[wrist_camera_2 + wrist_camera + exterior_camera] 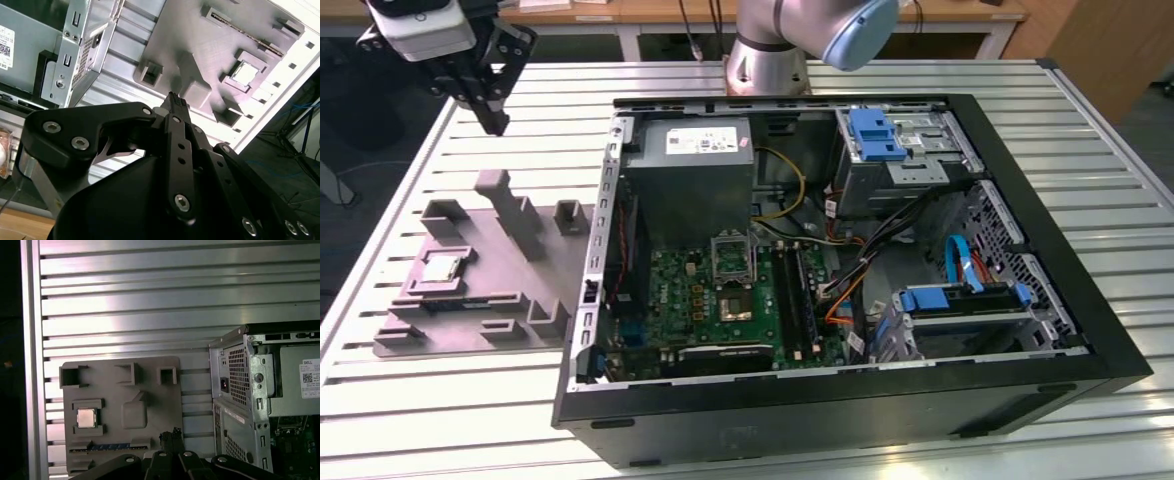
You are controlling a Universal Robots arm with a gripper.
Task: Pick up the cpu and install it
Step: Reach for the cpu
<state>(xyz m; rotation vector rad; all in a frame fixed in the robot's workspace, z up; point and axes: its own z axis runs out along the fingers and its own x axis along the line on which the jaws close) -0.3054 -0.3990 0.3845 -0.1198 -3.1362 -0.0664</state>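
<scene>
Approach step: my gripper (492, 120), fingers seemingly together and empty, hovers above the grey fixture tray (500, 265) seating the cpu (444, 267); grasping requires parted, centred fingers.

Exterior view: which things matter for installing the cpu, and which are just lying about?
Job: cpu on the grey holder plate; gripper; motherboard in the open case.
Just there: grey power supply box; blue drive brackets; cables.

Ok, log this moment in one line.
tool: shut, empty, hovering clear of grey plastic tray | small silvery square cpu: lying in tray recess, not gripped | install: not yet done
</scene>
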